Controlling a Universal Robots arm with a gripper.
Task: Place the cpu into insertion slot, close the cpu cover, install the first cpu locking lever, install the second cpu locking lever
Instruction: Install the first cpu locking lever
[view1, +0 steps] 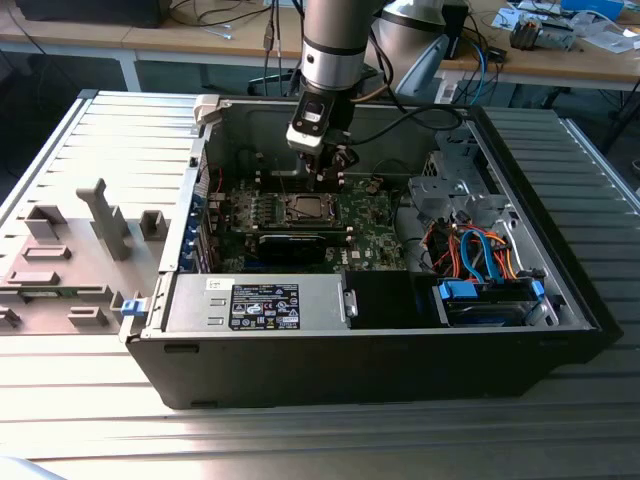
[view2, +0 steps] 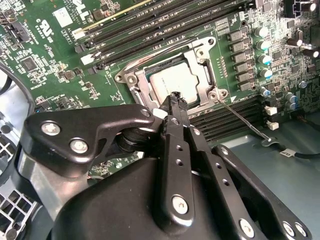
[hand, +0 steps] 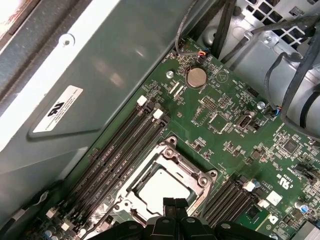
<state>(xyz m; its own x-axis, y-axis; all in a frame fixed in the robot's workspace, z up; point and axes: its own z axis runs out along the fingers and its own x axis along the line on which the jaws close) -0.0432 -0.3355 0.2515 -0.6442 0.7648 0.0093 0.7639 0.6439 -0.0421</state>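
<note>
The cpu (view2: 170, 82) lies flat in the insertion slot (view1: 306, 208) on the green board, silver face up. Around it the cpu cover (view2: 141, 86) is folded down, and the chip shows through its cut-out. In the first wrist view the cpu (hand: 162, 186) and cover (hand: 146, 169) sit just beyond my fingertips. My gripper (view2: 176, 97) hangs right over the socket's edge, shut, with nothing between its fingers. A thin wire locking lever (view2: 245, 120) angles away from one socket corner across the memory slots. In the exterior view my gripper (view1: 328, 180) hovers just above the board.
Long black memory slots (view2: 150, 25) flank the socket on both sides. The open computer case (view1: 560, 300) walls in the board, with a power supply box (view1: 255, 303) in front and blue and orange cables (view1: 480, 255) at the exterior view's right. A coin battery (hand: 195, 77) sits nearby.
</note>
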